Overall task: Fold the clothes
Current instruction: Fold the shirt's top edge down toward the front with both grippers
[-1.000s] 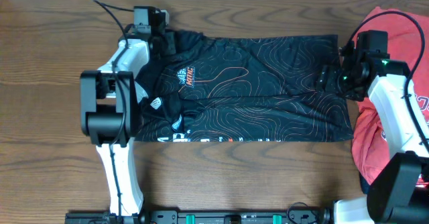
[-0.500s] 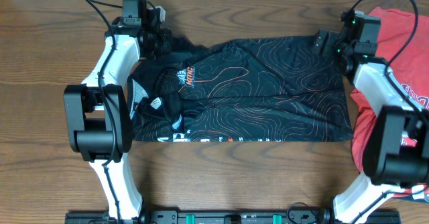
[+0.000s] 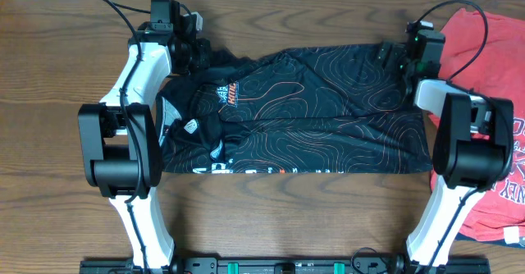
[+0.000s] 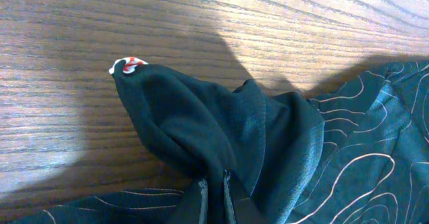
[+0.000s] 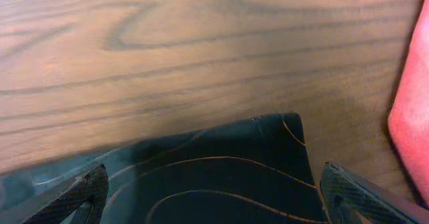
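The black jersey (image 3: 328,118) with orange contour lines lies spread flat across the middle of the table, with its logos at the left. My left gripper (image 3: 199,54) is at its back left corner, shut on a bunched fold of the black fabric (image 4: 201,117); the closed fingertips (image 4: 214,194) pinch the cloth. My right gripper (image 3: 392,58) is at the back right corner. In the right wrist view its fingers (image 5: 218,194) stand wide open on either side of the jersey's corner (image 5: 228,157), which lies flat on the wood.
A red T-shirt (image 3: 492,167) with white lettering lies crumpled at the table's right edge, close to the right arm; its edge shows in the right wrist view (image 5: 412,110). Bare wooden table (image 3: 49,143) surrounds the jersey. A small red and white tag (image 4: 127,64) sticks out of the held fold.
My right arm has swung from the jersey's right edge up to its back right corner. My left gripper rose slightly with the fabric, pulling the back left corner up in a bunch.
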Controlling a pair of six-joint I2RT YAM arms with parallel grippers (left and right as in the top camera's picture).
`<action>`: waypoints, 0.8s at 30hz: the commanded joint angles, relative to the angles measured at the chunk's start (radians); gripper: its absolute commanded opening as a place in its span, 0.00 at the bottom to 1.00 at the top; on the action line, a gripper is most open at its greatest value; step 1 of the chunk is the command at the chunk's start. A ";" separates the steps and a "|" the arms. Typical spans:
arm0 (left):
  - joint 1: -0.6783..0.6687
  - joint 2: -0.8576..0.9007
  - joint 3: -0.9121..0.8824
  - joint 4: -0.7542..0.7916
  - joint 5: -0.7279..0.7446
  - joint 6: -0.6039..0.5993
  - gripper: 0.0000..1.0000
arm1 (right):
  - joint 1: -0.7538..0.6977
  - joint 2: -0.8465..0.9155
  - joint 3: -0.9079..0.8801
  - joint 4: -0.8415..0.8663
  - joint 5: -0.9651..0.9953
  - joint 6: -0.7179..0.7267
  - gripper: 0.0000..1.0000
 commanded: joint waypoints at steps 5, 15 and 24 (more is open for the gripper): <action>0.000 0.002 -0.002 -0.004 0.010 -0.002 0.06 | -0.003 0.079 0.122 -0.072 0.058 0.040 0.99; 0.001 0.002 -0.002 -0.010 0.010 -0.002 0.06 | -0.003 0.093 0.143 -0.230 0.058 0.044 0.14; 0.038 -0.011 -0.001 -0.120 0.022 -0.005 0.06 | -0.013 0.007 0.146 -0.405 0.077 0.058 0.02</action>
